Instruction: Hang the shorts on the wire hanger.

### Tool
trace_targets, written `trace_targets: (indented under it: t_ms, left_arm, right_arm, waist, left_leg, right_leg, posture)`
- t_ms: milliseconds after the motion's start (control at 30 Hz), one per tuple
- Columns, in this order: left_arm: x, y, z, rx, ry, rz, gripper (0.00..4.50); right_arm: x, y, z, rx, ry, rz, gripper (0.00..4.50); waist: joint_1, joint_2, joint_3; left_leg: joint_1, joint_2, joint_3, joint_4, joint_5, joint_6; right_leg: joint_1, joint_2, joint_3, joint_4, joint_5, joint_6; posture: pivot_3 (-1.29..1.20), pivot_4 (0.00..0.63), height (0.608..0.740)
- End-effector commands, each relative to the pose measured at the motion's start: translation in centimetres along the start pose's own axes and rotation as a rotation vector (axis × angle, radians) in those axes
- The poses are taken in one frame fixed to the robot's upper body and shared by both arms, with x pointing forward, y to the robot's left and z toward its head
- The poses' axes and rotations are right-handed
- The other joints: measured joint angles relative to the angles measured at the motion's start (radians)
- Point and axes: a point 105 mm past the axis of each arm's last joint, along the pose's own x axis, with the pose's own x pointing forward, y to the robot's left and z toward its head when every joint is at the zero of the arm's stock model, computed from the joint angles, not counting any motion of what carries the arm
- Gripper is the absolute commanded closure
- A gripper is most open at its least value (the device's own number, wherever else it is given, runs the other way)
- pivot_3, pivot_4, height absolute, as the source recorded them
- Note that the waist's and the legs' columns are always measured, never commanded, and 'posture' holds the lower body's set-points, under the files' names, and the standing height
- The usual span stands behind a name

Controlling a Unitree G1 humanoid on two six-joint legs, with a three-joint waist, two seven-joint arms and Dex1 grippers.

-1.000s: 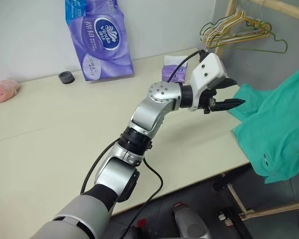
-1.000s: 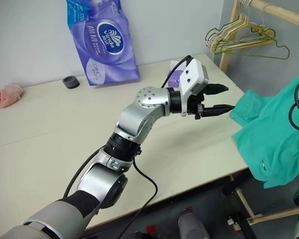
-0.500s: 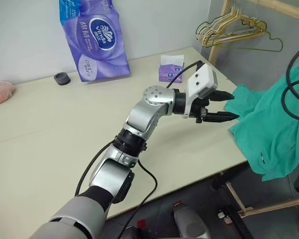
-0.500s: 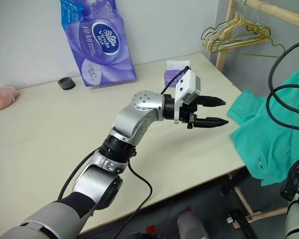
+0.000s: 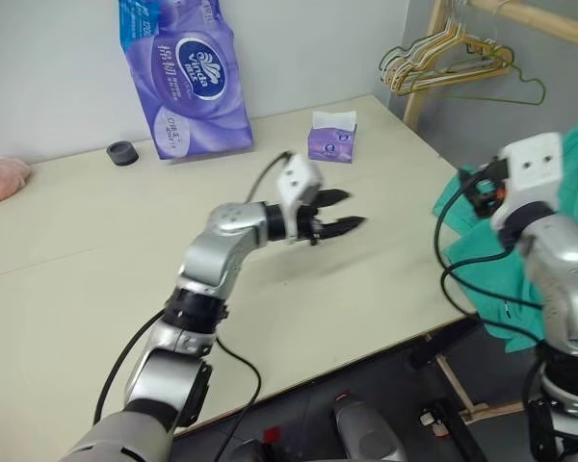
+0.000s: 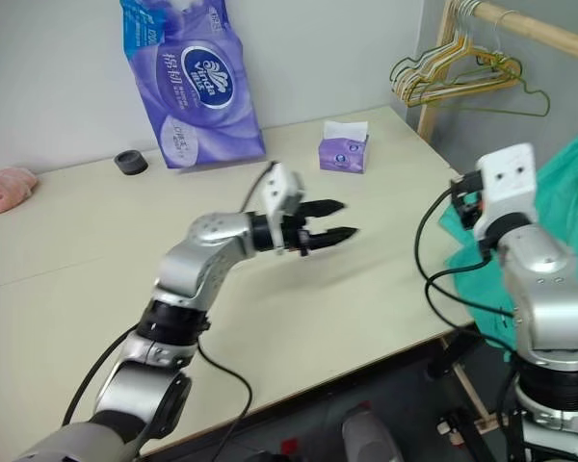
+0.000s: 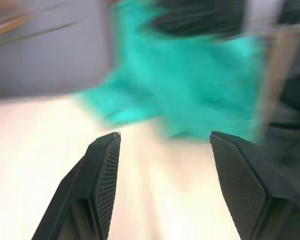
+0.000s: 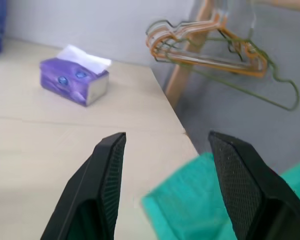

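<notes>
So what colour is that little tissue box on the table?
Purple, with white tissue poking out the tissue box; the right wrist view shows it best.

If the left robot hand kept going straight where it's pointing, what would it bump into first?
Probably the shorts. The left end effector is open, holding nothing, and points across bare table toward the teal cloth at the table's edge. Depth is hard to judge.

Shorts (image 6: 568, 202) drape over the desk's (image 6: 67, 250) right edge. Tissue box (image 6: 344, 151) near the back right corner, toilet paper pack (image 6: 195, 87) behind centre, cloth lump (image 6: 8, 187) far left. Hanger bunch (image 6: 453, 77) on the rail beyond the right corner.
</notes>
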Motion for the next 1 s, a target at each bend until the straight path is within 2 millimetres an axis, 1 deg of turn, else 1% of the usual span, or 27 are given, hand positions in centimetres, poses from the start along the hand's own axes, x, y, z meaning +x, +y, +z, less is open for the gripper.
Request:
trace_targets:
  t_ms: [33, 100, 167, 267, 333, 367, 433, 533, 600, 667, 733, 833, 1000]
  left_arm:
    - [-2.6, 2.8, -0.6, 0.052, -0.005, 0.220, 1.48]
    - [-4.1, 3.8, -1.8, 0.008, 0.005, 0.339, 1.48]
    - [-5.6, 4.6, -2.6, -0.012, -0.007, 0.454, 1.48]
    - [-7.3, 5.8, -3.4, -0.039, -0.008, 0.611, 1.48]
    - [-9.7, 7.1, -4.8, -0.073, 0.002, 0.773, 1.48]
    - [-10.6, 7.3, -5.5, -0.079, 0.011, 0.820, 1.48]
    - [-11.8, 7.5, -6.3, -0.080, 0.020, 0.877, 1.48]
    - [-12.9, 7.4, -7.5, -0.102, 0.037, 0.922, 1.48]
    - [-13.7, 7.3, -8.3, -0.123, 0.047, 0.947, 1.48]
    - [-14.2, 7.4, -8.7, -0.144, 0.046, 0.968, 1.48]
    - [-14.2, 7.5, -8.7, -0.151, 0.041, 0.969, 1.48]
    - [-14.0, 7.4, -8.7, -0.148, 0.038, 0.954, 1.48]
    - [-13.5, 7.2, -8.6, -0.162, 0.020, 0.927, 1.48]
  right_arm:
    - [0.9, 1.6, 0.9, -0.011, -0.118, 0.040, 1.72]
    - [1.6, 3.7, 0.4, 0.007, -0.147, 0.101, 1.72]
    - [2.2, 5.6, -0.4, 0.050, -0.153, 0.146, 1.72]
    - [2.8, 7.0, -1.5, 0.059, -0.154, 0.162, 1.72]
    - [3.0, 8.6, -2.8, 0.103, -0.143, 0.183, 1.72]
    - [3.0, 9.2, -3.4, 0.124, -0.138, 0.187, 1.72]
    - [3.0, 9.9, -4.5, 0.150, -0.127, 0.175, 1.72]
    - [2.9, 10.8, -5.3, 0.196, -0.130, 0.166, 1.72]
    - [2.6, 11.7, -5.8, 0.192, -0.132, 0.172, 1.72]
    - [2.4, 12.5, -6.1, 0.201, -0.127, 0.200, 1.72]
    - [2.2, 12.9, -6.2, 0.209, -0.128, 0.211, 1.72]
    - [2.1, 12.9, -6.7, 0.204, -0.118, 0.205, 1.72]
    - [1.8, 12.4, -7.6, 0.195, -0.098, 0.186, 1.72]
  waist:
    - [0.013, 0.000, -0.001]
    - [0.046, -0.001, -0.002]
    - [0.068, -0.006, -0.011]
    - [0.120, -0.010, -0.018]
    - [0.160, -0.011, -0.021]
    - [0.174, -0.012, -0.025]
    - [0.201, -0.015, -0.029]
    - [0.244, -0.018, -0.031]
    - [0.269, -0.018, -0.033]
    - [0.287, -0.021, -0.035]
    - [0.303, -0.023, -0.037]
    - [0.315, -0.023, -0.039]
    - [0.322, -0.025, -0.042]
  left_leg:
    - [0.000, 0.000, 0.000, 0.000, 0.000, 0.000]
    - [-0.001, -0.002, 0.000, 0.001, 0.000, 0.000]
    - [-0.001, -0.003, -0.001, 0.002, 0.000, -0.001]
    - [-0.001, -0.003, -0.003, 0.002, 0.001, -0.001]
    - [-0.001, -0.003, -0.003, 0.002, 0.001, -0.002]
    - [0.000, -0.003, -0.003, 0.001, 0.003, -0.005]
    - [0.000, -0.003, -0.004, 0.001, 0.003, -0.006]
    - [0.000, -0.003, -0.005, 0.001, 0.005, -0.009]
    - [0.000, -0.003, -0.005, 0.001, 0.007, -0.012]
    - [0.000, -0.003, -0.005, 0.001, 0.008, -0.013]
    - [0.001, -0.003, -0.006, 0.001, 0.009, -0.014]
    - [0.001, -0.003, -0.006, 0.001, 0.011, -0.017]
    - [0.001, -0.003, -0.006, 0.001, 0.011, -0.017]
  right_leg:
    - [0.000, 0.000, 0.000, 0.000, 0.000, 0.000]
    - [0.000, -0.003, -0.001, 0.001, 0.000, 0.000]
    - [0.000, -0.004, -0.002, 0.001, 0.000, 0.000]
    - [0.000, -0.004, -0.004, 0.001, 0.001, 0.000]
    - [0.000, -0.004, -0.004, 0.001, 0.002, 0.000]
    - [0.000, -0.004, -0.004, 0.001, 0.003, 0.001]
    - [0.000, -0.003, -0.005, 0.001, 0.004, -0.001]
    - [0.000, -0.003, -0.005, 0.001, 0.006, -0.001]
    - [0.000, -0.003, -0.006, 0.001, 0.008, -0.001]
    - [0.000, -0.003, -0.006, 0.001, 0.009, -0.001]
    - [0.000, -0.002, -0.007, 0.001, 0.011, -0.003]
    - [0.001, -0.001, -0.007, 0.000, 0.012, -0.003]
    - [0.001, 0.004, -0.007, 0.000, 0.013, -0.005]
  posture:
    - [-0.16, 0.043, 0.740]
    - [-0.14, 0.036, 0.740]
    - [-0.11, 0.033, 0.740]
    - [-0.05, 0.025, 0.740]
    - [-0.03, 0.023, 0.740]
    - [-0.01, 0.020, 0.740]
    - [0.00, 0.020, 0.740]
    - [0.02, 0.018, 0.740]
    - [0.02, 0.018, 0.740]
    - [0.03, 0.021, 0.740]
    - [0.04, 0.022, 0.740]
    - [0.04, 0.023, 0.740]
    - [0.04, 0.019, 0.740]
